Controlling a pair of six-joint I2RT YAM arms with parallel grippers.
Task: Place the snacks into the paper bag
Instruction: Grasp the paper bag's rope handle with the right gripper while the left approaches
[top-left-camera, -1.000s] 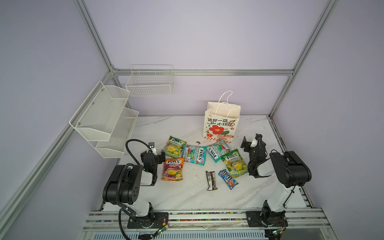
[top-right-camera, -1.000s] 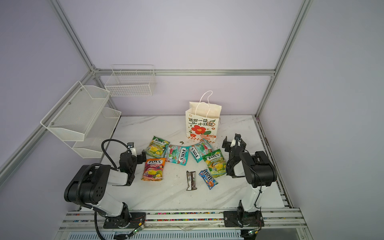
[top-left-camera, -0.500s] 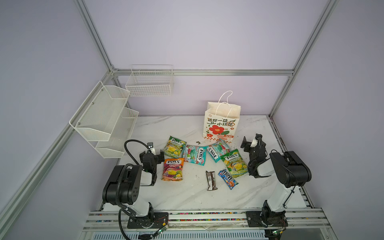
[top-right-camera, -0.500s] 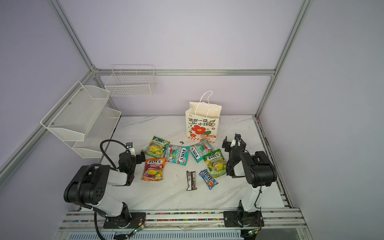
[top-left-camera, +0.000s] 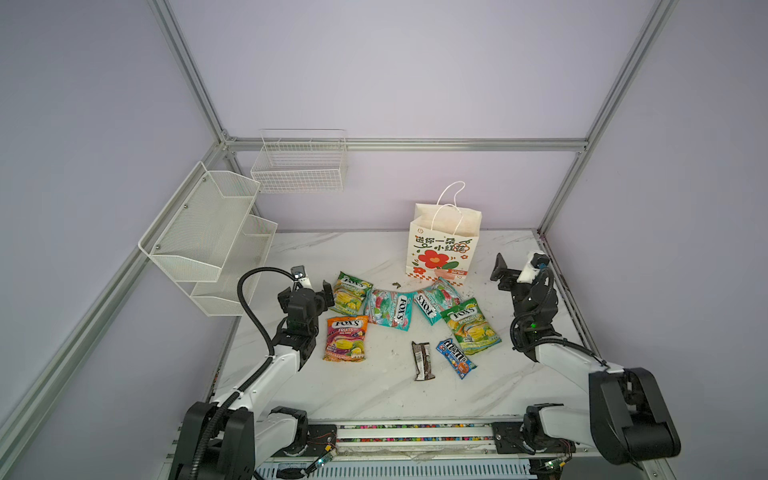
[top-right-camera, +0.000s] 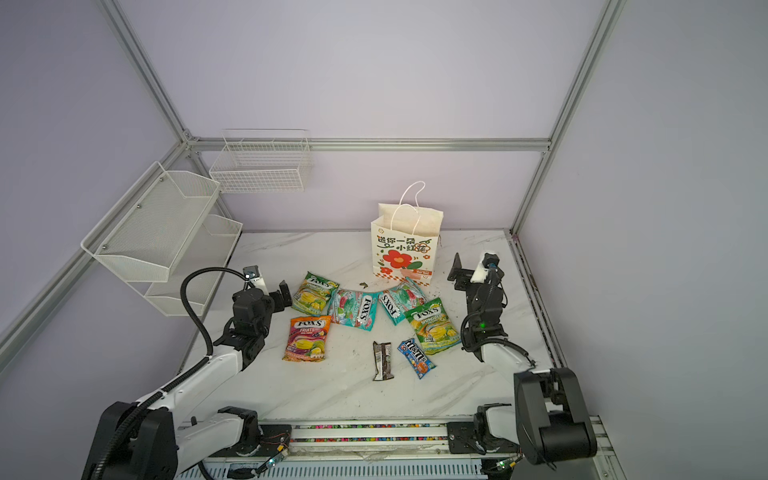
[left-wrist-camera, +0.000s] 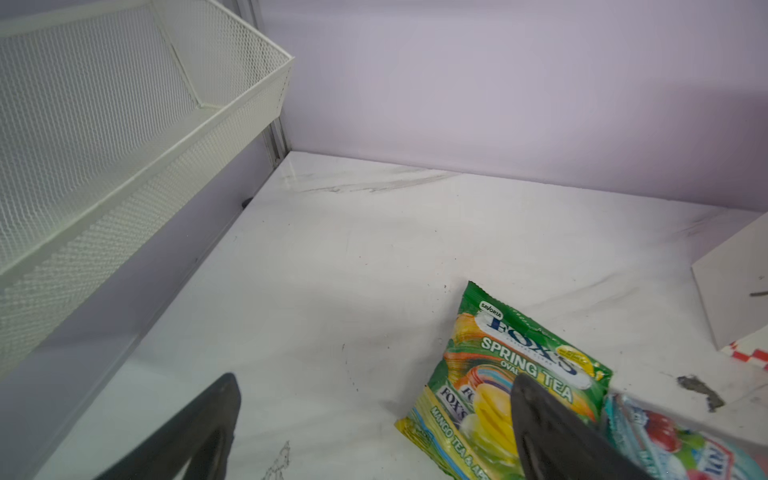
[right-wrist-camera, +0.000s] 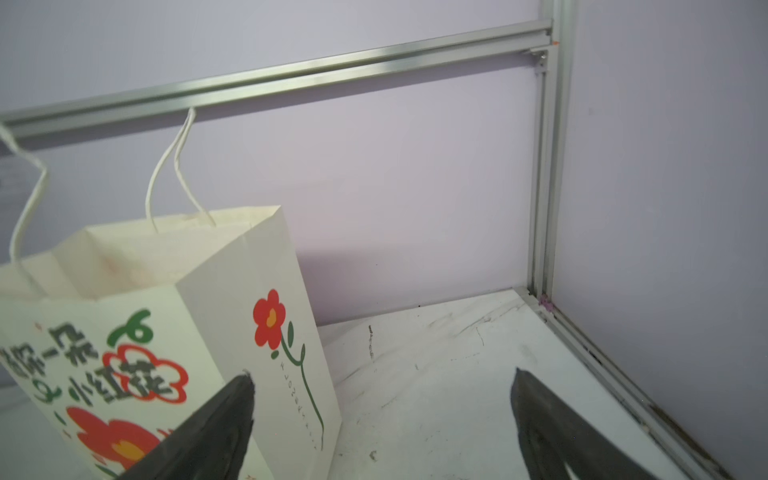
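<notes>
The left pincer (left-wrist-camera: 372, 377) and right pincer (right-wrist-camera: 381, 372) gape empty; left hovers clear of green pouch (left-wrist-camera: 519, 365).

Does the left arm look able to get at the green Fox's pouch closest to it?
Probably yes. The left arm has its jaws open well above the table, short of the green pouch, which lies flat on the table with nothing on top or between them.

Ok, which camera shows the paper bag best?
Both top views: the paper bag stands whole and upright, mouth open. The right wrist view shows it close, but cropped at the frame edge. The left wrist view catches only a lower corner.
</notes>
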